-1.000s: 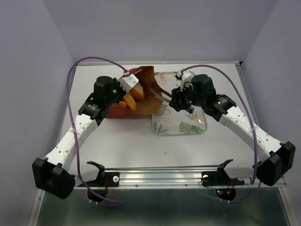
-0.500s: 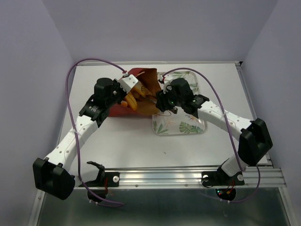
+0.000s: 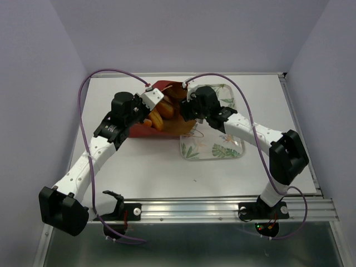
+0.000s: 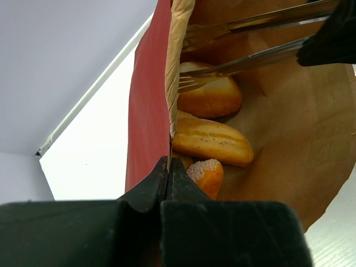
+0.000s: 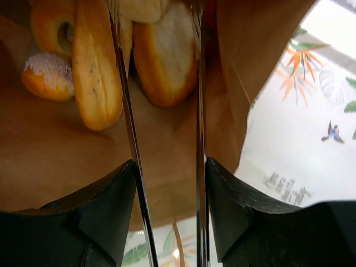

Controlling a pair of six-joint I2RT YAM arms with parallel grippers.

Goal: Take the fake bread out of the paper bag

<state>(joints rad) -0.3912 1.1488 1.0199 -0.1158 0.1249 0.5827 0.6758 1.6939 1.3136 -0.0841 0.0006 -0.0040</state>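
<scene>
Currently: reach-in step. The left gripper (image 4: 168, 167) pinches the bag (image 4: 146, 111) wall, holding the mouth open. The right gripper's tongs, arms spread, straddle a loaf (image 5: 167, 61) at 12 o'clock. All bread (image 4: 211, 142) lies inside. Next move, by judgement: close on the loaf, withdraw through the mouth.

A: From above, we lose the tips of the right gripper's tongs inside the paper bag (image 3: 178, 127).
B: And at the right wrist we find several pieces, the bagel (image 5: 47, 25) and pale wedge (image 5: 142, 8) among them, cut by the top edge.
</scene>
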